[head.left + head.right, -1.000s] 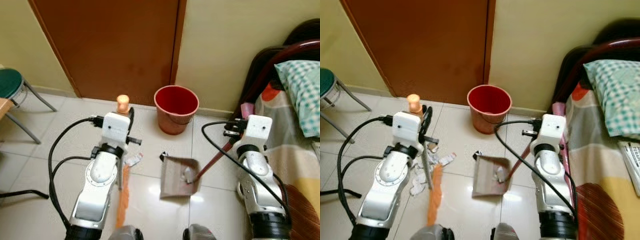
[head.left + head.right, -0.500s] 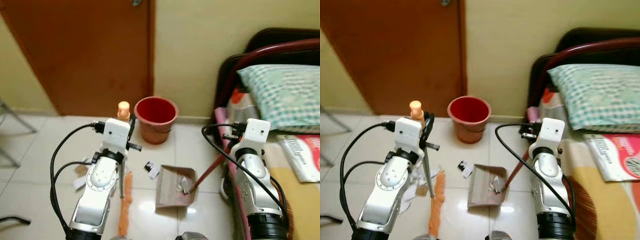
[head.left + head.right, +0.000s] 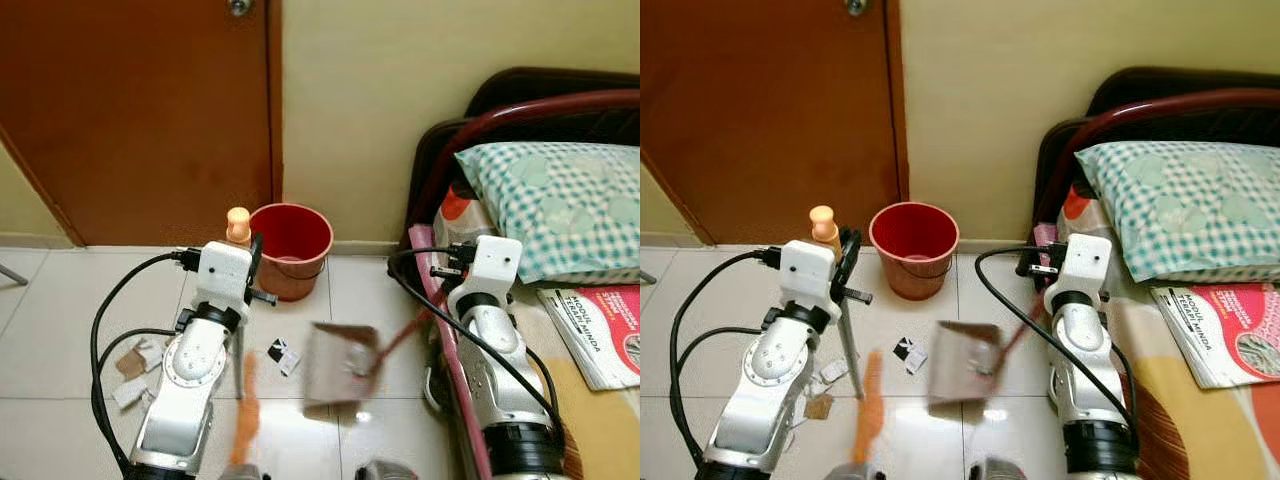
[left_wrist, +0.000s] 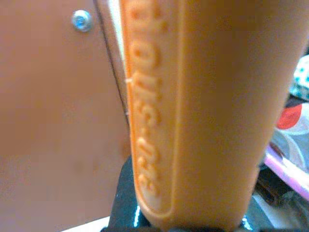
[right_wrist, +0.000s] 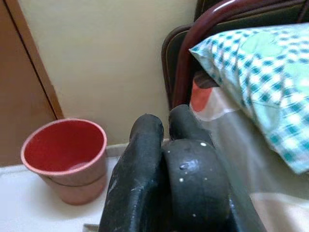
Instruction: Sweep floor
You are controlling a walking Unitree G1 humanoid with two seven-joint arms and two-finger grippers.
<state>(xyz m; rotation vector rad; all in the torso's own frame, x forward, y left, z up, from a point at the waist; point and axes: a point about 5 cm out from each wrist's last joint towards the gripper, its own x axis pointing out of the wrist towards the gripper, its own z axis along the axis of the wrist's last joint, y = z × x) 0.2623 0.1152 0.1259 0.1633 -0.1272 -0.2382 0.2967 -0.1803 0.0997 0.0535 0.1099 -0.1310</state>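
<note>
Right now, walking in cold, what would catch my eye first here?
Probably the red bucket on the tiled floor by the brown door. In front of it a dustpan holding paper scraps hangs blurred, between the right gripper and the left gripper's orange broom. A checked pillow lies on the bed at right.

One red bucket [image 3: 290,247], one dustpan [image 3: 340,362], one orange broom [image 3: 244,415], one checked pillow [image 3: 555,205], one magazine [image 3: 600,332] on the bed, and several paper scraps [image 3: 133,365] on the floor.
</note>
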